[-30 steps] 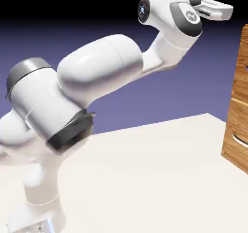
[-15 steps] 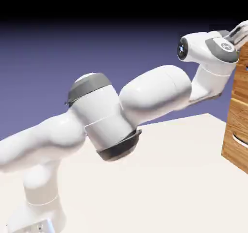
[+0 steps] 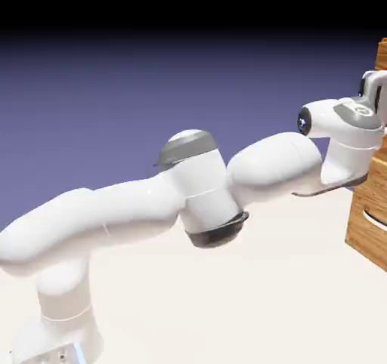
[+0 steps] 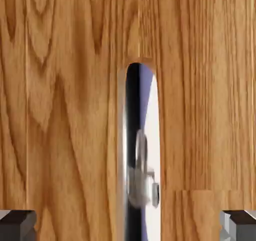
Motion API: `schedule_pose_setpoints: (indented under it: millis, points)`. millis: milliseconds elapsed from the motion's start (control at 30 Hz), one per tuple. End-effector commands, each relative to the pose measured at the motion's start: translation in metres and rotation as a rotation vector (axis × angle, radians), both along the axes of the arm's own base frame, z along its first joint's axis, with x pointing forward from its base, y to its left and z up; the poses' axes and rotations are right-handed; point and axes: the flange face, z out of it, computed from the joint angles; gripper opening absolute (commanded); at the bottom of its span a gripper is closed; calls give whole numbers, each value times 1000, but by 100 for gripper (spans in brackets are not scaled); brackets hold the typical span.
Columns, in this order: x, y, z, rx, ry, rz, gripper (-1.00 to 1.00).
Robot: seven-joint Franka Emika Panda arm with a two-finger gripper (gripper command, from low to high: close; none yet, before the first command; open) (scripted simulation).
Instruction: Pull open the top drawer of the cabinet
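While its grey-tipped claw (image 4: 128, 225) stood open, the orange-brown wood-grain drawer panel (image 4: 60, 110) filled the frame, its shiny handle (image 4: 141, 155) centred between the tips.

You're looking at a plain backdrop (image 3: 113, 91), black along the top and fading down to blue-violet, behind a bare, evenly lit off-white desk (image 3: 249, 294) spreading below the claw.

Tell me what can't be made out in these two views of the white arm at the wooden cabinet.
- Exterior view: the gripper's fingers, cut off by the right edge.
- Exterior view: most of the orange-brown wood-grain cabinet, same edge.
- Hand view: which drawer the shiny curved metal handle belongs to; wood fills the frame.
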Motion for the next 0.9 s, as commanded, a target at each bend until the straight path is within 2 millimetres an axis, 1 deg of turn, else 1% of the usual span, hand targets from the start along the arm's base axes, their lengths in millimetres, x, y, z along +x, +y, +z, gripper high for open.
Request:
schedule_pose_setpoints:
  millis: [0, 133, 167, 200, 267, 500, 667, 867]
  points:
    - [5, 0, -1, 0, 0, 0, 0]
    - [20, 0, -7, -3, 4, -2, 0]
    - [20, 0, -7, -3, 4, -2, -100]
    - [20, 0, -7, -3, 4, -2, -100]
    - [13, 0, -7, -3, 5, -2, -100]
    - [-19, 0, -7, -3, 4, -2, -100]
    - [-47, 0, -7, -3, 4, -2, -100]
    - [-89, -1, -7, -3, 4, -2, -100]
